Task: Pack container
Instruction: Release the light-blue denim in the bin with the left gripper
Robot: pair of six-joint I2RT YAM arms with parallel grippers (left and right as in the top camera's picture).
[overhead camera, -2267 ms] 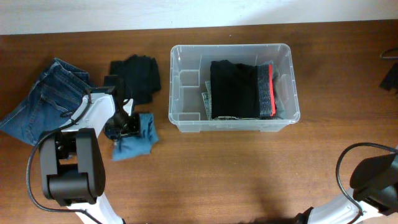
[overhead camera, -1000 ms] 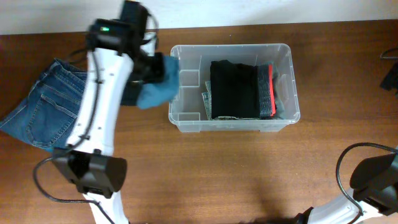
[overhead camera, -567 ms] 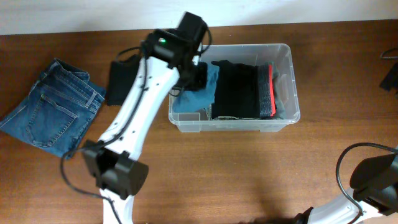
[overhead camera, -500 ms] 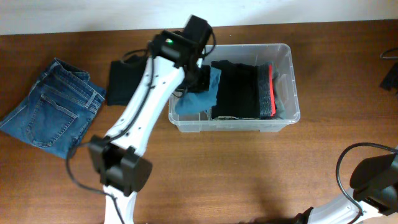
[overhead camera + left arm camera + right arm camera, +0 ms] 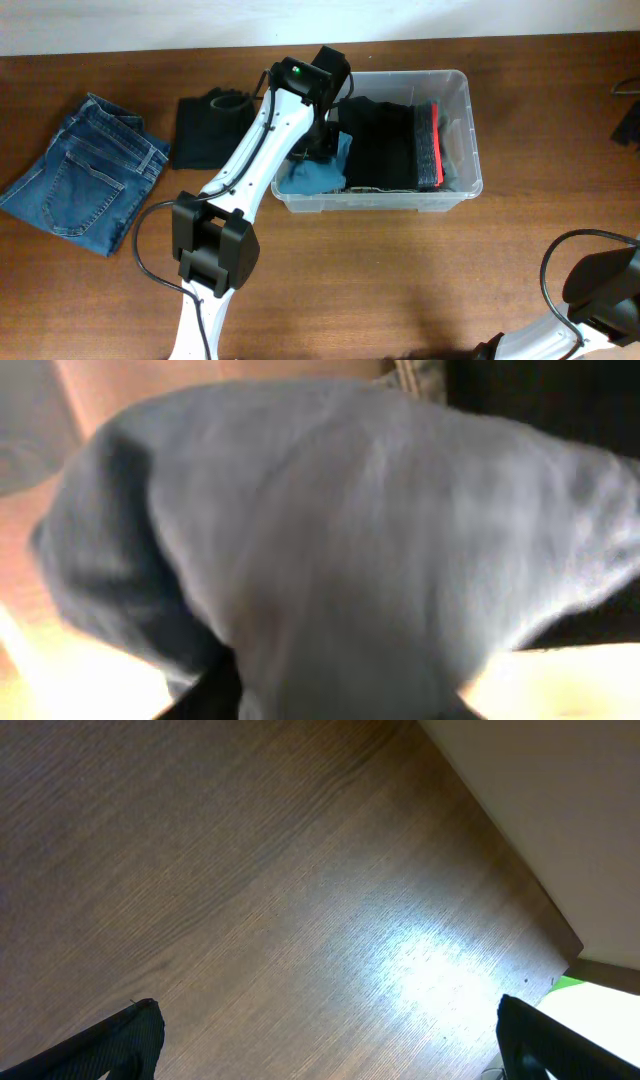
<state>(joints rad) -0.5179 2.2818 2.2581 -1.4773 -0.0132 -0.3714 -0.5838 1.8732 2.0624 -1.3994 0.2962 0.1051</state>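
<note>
Clear plastic storage bin [image 5: 400, 76], large and rectangular with rounded corners, stands on the brown wooden table [image 5: 400, 280], near its far edge and a little right of the middle. Inside it, a stack of black folded clothes [image 5: 385, 145] with a red edge fills the middle part. A crumpled teal-blue cloth [image 5: 312, 178] hangs from the left gripper in the left part, by the near wall. The left gripper [image 5: 325, 138] hangs over this cloth, inside the bin's left end. In the left wrist view the cloth fills almost the whole blurred picture. The right gripper [image 5: 330, 1040] is over bare wood, its fingers spread wide with nothing between them. Left of the bin, folded blue jeans [image 5: 80, 170] and a black garment [image 5: 210, 130] lie on the table.
</note>
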